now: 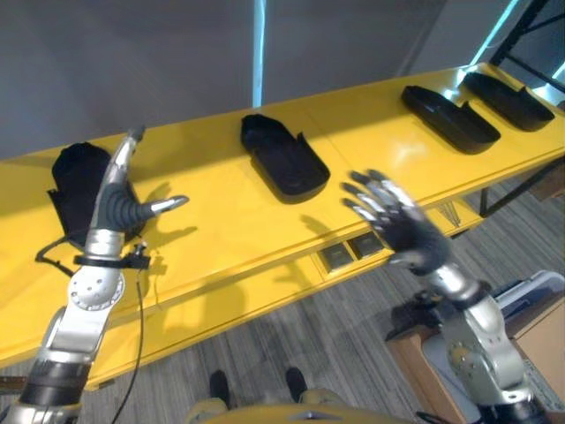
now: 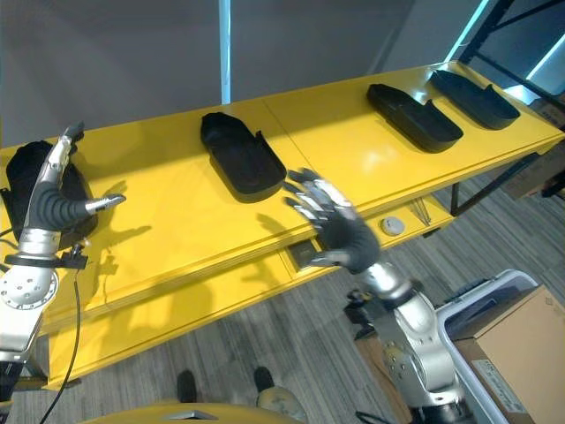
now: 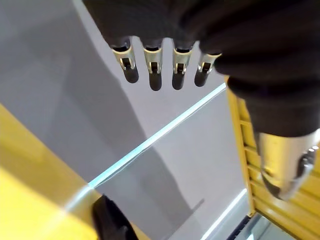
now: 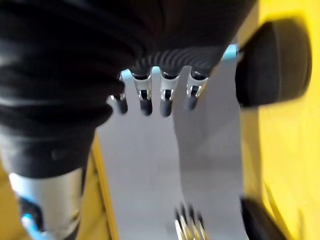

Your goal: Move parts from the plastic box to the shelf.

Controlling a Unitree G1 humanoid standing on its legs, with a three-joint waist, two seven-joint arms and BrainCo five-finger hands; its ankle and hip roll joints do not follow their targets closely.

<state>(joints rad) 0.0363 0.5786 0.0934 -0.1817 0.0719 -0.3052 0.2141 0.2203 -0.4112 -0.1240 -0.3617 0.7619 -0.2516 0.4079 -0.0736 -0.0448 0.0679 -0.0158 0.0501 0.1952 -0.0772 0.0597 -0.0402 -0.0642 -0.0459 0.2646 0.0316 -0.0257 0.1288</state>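
Observation:
Four black moulded parts lie along the yellow shelf (image 1: 221, 225): one at the far left (image 1: 75, 177), one in the middle (image 1: 284, 157), and two at the right end (image 1: 448, 117) (image 1: 509, 100). My left hand (image 1: 119, 208) stands upright just in front of the leftmost part. Its fingers (image 3: 155, 70) are straight, the thumb is spread, and it holds nothing. My right hand (image 1: 406, 231) hovers over the shelf's front edge, below and to the right of the middle part. It is open with spread fingers (image 4: 150, 100) and an empty palm.
A light-rimmed plastic box (image 2: 484, 296) and a cardboard box (image 2: 521, 353) stand on the carpet at the lower right. A lower yellow ledge (image 2: 393, 225) holds small items. A grey wall runs behind the shelf, and a dark rack (image 1: 538, 35) stands at the far right.

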